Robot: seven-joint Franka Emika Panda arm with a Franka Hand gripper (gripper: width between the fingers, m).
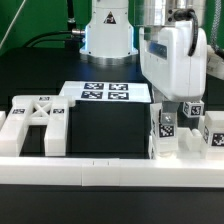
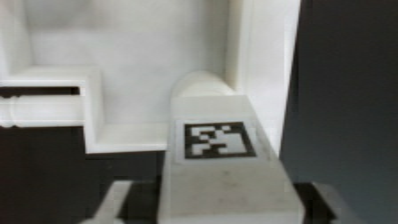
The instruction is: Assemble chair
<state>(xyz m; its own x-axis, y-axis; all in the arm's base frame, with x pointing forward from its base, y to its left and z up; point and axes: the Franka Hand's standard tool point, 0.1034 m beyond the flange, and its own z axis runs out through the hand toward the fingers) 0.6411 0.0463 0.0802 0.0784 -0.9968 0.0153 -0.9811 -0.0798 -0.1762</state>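
My gripper [image 1: 171, 108] hangs over the group of white chair parts at the exterior view's right. It straddles an upright blocky leg [image 1: 163, 130] that carries marker tags. In the wrist view this leg [image 2: 217, 120] fills the middle, its square tag facing the camera. A finger [image 2: 125, 200] stands on each side of the leg and the jaws are closed on it. The X-braced panel [image 1: 35, 118] lies at the exterior view's left. Two more tagged blocks [image 1: 192, 110] [image 1: 214, 131] stand beside the leg.
The marker board [image 1: 105, 93] lies flat behind the parts, before the robot base [image 1: 107, 35]. A long low white border rail [image 1: 100, 165] runs along the front. In the wrist view a white slab with a slot [image 2: 80, 65] lies beyond the leg.
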